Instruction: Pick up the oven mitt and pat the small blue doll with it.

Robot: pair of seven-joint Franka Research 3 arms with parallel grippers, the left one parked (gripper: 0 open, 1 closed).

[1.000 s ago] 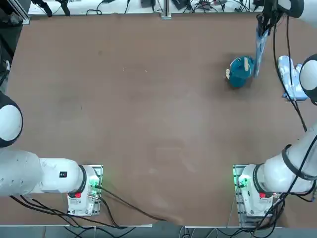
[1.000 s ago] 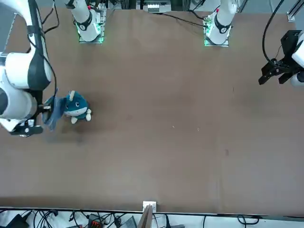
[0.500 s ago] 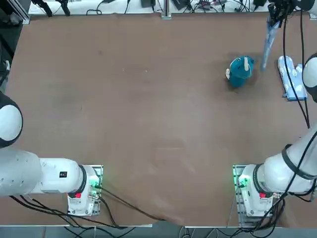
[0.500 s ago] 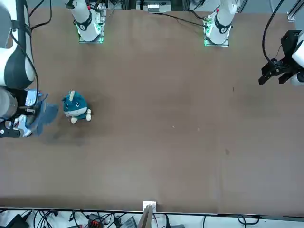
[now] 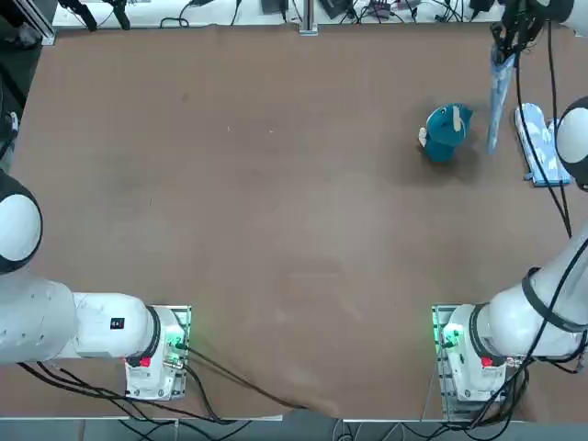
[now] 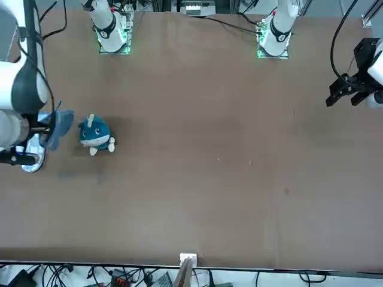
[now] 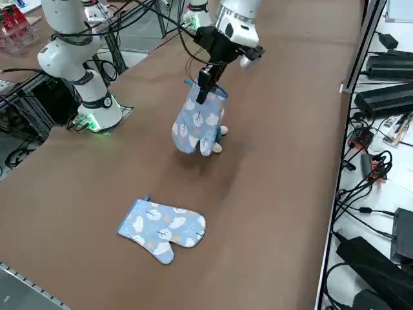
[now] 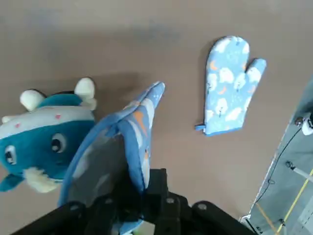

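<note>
The small blue doll (image 5: 446, 131) stands upright at the far right of the table, a teal plush with a lighter head and cream feet (image 6: 94, 134) (image 8: 41, 137). My right gripper (image 5: 508, 37) hovers above and just to its right, shut on the cuff of a light-blue oven mitt (image 5: 497, 92) printed with white patches. The mitt (image 7: 199, 126) hangs down from the gripper (image 7: 205, 81) beside the doll, a small gap apart (image 6: 55, 127). From the right side it hides most of the doll. In the wrist view the mitt (image 8: 117, 147) droops past the gripper (image 8: 142, 188).
A second oven mitt (image 5: 540, 142) of the same print lies flat near the table's right edge, beyond the held one (image 7: 162, 227) (image 8: 229, 83). Cables run along the far edge (image 5: 367, 9). Bare brown tabletop (image 5: 276, 184) stretches left of the doll.
A second ago the hanging mitt was against the doll's side. It then swung away toward the right edge, and has now come partway back toward the doll.
</note>
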